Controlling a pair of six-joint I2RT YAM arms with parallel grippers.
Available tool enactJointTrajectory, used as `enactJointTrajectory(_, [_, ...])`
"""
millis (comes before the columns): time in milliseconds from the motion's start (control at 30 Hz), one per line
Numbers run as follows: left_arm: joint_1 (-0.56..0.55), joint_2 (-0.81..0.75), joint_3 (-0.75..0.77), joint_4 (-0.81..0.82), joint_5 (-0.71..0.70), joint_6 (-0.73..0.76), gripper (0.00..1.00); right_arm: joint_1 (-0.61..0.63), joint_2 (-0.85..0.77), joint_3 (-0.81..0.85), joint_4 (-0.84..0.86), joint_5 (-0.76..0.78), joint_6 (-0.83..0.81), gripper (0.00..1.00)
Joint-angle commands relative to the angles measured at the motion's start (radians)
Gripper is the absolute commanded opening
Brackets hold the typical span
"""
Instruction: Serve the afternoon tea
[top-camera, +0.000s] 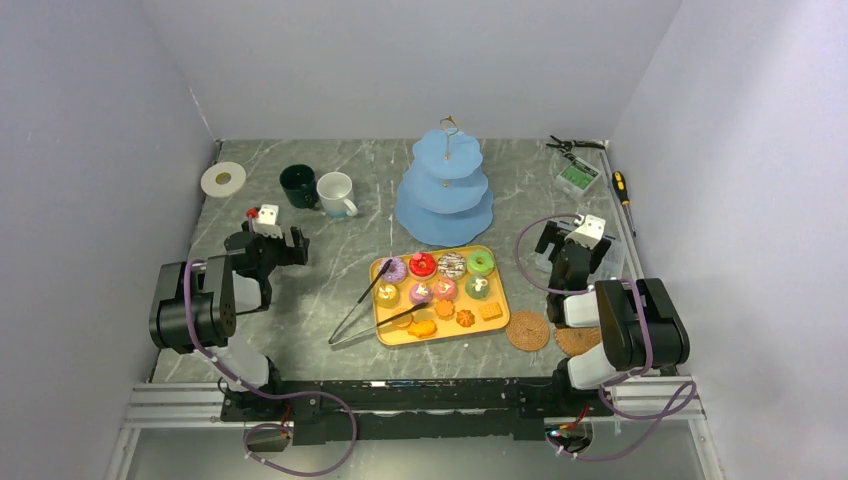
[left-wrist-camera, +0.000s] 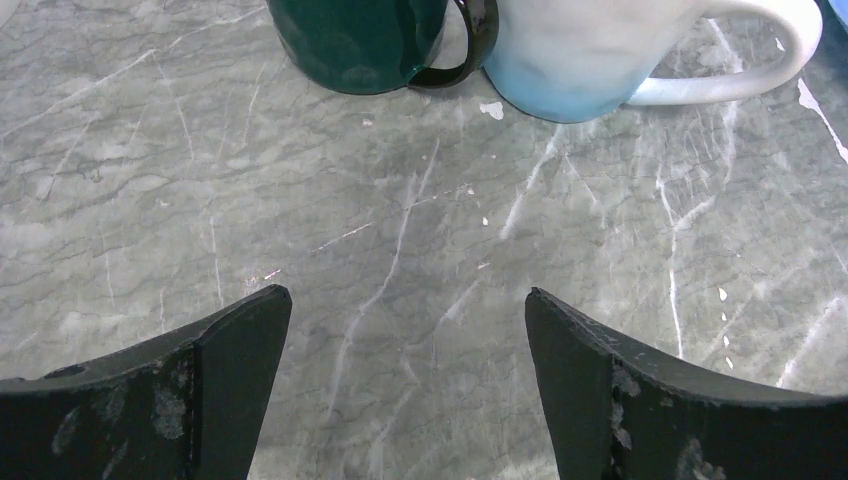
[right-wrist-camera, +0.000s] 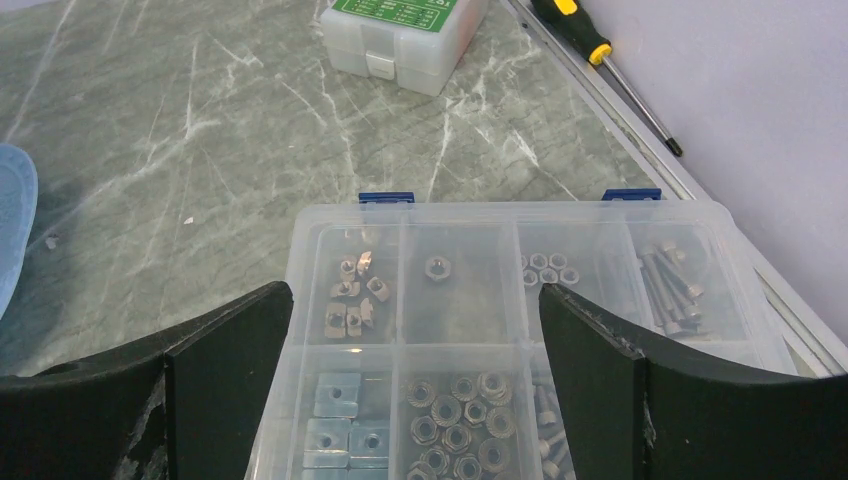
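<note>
2 cropped: grn mug (left-wrist-camera: 350, 45), wht mug (left-wrist-camera: 590, 60)

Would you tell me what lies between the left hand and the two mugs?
Nothing but bare marble table separates the open left hand from the green mug and the white mug; the left wrist view shows it.

We see a robot lab's test cell: bare walls (top-camera: 100, 120) around a table (top-camera: 310, 320), left arm (top-camera: 195, 305) and right arm (top-camera: 630, 325) on a rail (top-camera: 170, 405), screwdriver (right-wrist-camera: 590, 40), box of nuts (right-wrist-camera: 520, 290).

Top camera is looking down on the table (top-camera: 320, 190); wrist cameras, low and close, are sharing its white mug (left-wrist-camera: 590, 50) and parts box (right-wrist-camera: 500, 300).
</note>
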Motion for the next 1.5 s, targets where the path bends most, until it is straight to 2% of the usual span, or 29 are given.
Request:
enactJointTrajectory(0, [-0.003, -0.001, 0.003, 0.049, -0.002, -0.008, 0.94, -0.002, -0.01, -0.002, 0.055, -0.005, -0.01, 1.0])
enactJointTrajectory(433, [-0.003, -0.002, -0.001, 0.055, 0.005, -0.012, 0.94, -0.002, -0.021, 0.001, 0.046, 0.008, -0.003, 1.0])
enactJointTrajectory(467, [0.002, -0.007, 0.005, 0.053, 0.013, -0.018, 0.94, -0.003, -0.039, 0.013, -0.008, 0.002, 0.01, 1.0])
enactJointTrajectory(567, [0.017, -0.066, 0.049, -0.075, 0.048, -0.022, 0.94, 0.012, -0.07, 0.032, -0.036, 0.006, -0.028, 1.0])
enactJointTrajectory(633, [0.027, -0.118, 0.124, -0.265, 0.062, -0.024, 0.94, 0.03, -0.124, 0.091, -0.21, 0.088, 0.0, 1.0])
enactJointTrajectory(700, [0.033, -0.16, 0.199, -0.44, 0.077, 0.007, 0.94, 0.032, -0.169, 0.154, -0.363, 0.089, 0.015, 1.0])
enactJointTrajectory(800, [0.036, -0.205, 0.259, -0.582, 0.089, 0.052, 0.94, 0.034, -0.282, 0.138, -0.405, 0.07, 0.059, 1.0])
enactJointTrajectory(900, [0.039, -0.249, 0.327, -0.728, 0.112, 0.081, 0.94, 0.029, -0.417, 0.154, -0.515, 0.059, 0.205, 1.0])
enactJointTrajectory(1000, [0.04, -0.287, 0.395, -0.876, 0.143, 0.097, 0.94, 0.003, -0.503, 0.263, -0.756, -0.016, 0.419, 1.0])
enactJointTrajectory(1033, [0.039, -0.297, 0.415, -0.909, 0.146, 0.096, 0.94, -0.015, -0.517, 0.297, -0.801, -0.077, 0.434, 1.0])
enactJointTrajectory(1133, [0.04, -0.317, 0.493, -1.02, 0.166, 0.094, 0.94, -0.029, -0.508, 0.407, -0.857, -0.372, 0.36, 1.0])
enactJointTrajectory(1200, [0.04, -0.314, 0.561, -1.109, 0.19, 0.097, 0.94, -0.007, -0.458, 0.535, -0.988, -0.434, 0.345, 1.0])
enactJointTrajectory(1267, [0.038, -0.307, 0.63, -1.205, 0.245, 0.11, 0.94, 0.067, -0.419, 0.625, -1.078, -0.41, 0.293, 1.0])
enactJointTrajectory(1367, [0.031, -0.301, 0.712, -1.296, 0.336, 0.122, 0.94, 0.209, -0.392, 0.69, -1.109, -0.289, 0.214, 1.0])
enactJointTrajectory(1467, [0.0, -0.302, 0.756, -1.35, 0.362, 0.129, 0.94, 0.279, -0.345, 0.763, -1.123, -0.271, 0.185, 1.0])
